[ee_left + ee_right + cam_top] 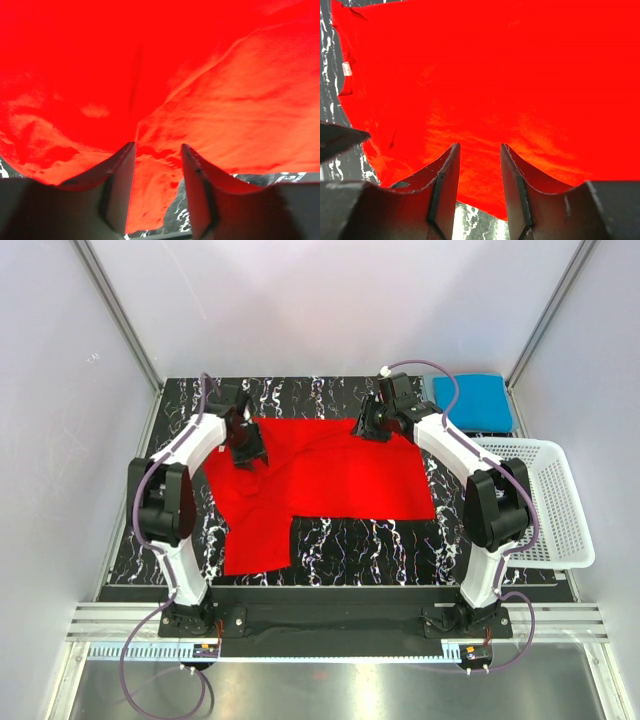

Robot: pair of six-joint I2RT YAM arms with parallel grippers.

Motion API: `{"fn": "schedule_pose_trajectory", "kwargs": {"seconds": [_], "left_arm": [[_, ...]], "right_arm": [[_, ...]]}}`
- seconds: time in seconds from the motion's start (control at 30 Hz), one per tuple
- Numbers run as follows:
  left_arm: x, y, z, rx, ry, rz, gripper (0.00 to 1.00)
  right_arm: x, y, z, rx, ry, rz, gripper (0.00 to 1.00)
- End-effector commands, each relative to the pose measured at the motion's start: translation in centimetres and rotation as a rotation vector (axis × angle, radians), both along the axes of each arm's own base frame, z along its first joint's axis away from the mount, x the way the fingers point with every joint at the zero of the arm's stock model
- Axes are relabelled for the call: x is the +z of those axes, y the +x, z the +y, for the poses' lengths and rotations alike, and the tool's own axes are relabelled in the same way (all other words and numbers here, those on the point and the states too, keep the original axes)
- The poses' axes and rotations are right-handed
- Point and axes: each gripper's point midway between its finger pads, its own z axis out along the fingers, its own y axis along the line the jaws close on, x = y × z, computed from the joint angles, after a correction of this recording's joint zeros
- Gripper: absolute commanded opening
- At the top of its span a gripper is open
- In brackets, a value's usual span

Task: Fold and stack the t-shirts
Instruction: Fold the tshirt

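red t-shirt (330,480) lies spread flat, one flap reaching near-left. left gripper (248,454) and right gripper (366,428) hang over it, inward of its far corners, fingers apart on both, nothing pinched. our judgement: pinch both corners level before folding. folded blue t-shirt (472,402) sits far right.

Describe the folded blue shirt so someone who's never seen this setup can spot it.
Find the black marble-patterned table and go to its far right corner, just beyond the white plastic mesh basket. There lies the bright blue cloth t-shirt, folded into a compact rectangle. The only other garment in view, the bright red cloth t-shirt, is spread out mid-table.
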Motion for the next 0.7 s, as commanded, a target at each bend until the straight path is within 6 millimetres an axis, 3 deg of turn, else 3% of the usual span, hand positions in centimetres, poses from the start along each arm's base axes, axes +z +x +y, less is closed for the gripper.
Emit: {"fn": "schedule_pose_trajectory", "kwargs": {"seconds": [0.0,0.03,0.13,0.17,0.2,0.3,0.37,0.53,0.6,0.67], "left_arm": [[4.9,3.7,1.2,0.037,-0.081,-0.230,0.48],[5.1,4.5,2.8,0.074,-0.089,-0.249,0.49],[5.6,6.8,5.1,0.106,-0.138,-0.323,0.49],[5.4,7.4,5.2,0.104,-0.138,-0.336,0.49],[4.9,8.5,7.2,0.144,-0.143,-0.343,0.48],[3.8,10.7,9.3,0.184,-0.140,-0.367,0.46],[3.5,11.7,9.7,0.187,-0.157,-0.378,0.45],[3.8,15.8,9.6,0.133,-0.245,-0.496,0.47],[2.9,17.0,9.7,0.117,-0.253,-0.490,0.48],[2.1,17.7,10.3,0.123,-0.238,-0.478,0.48]], "right_arm": [[0.6,0.2,0.5,0.007,0.036,-0.010,0.45],[0.6,0.2,0.6,0.006,0.048,-0.004,0.45],[0.4,-0.2,1.7,-0.010,0.099,0.030,0.45],[0.2,-0.4,2.4,-0.017,0.098,0.037,0.45],[-0.2,-0.7,2.8,-0.037,0.104,0.061,0.45],[-1.4,-1.1,4.6,-0.092,0.087,0.106,0.46],[-2.4,-1.1,5.9,-0.125,0.095,0.142,0.46],[-3.9,-2.0,11.5,-0.108,0.156,0.185,0.46],[-3.2,-1.7,13.8,-0.088,0.220,0.173,0.46],[-4.0,-2.5,16.1,-0.066,0.260,0.204,0.46]]}}
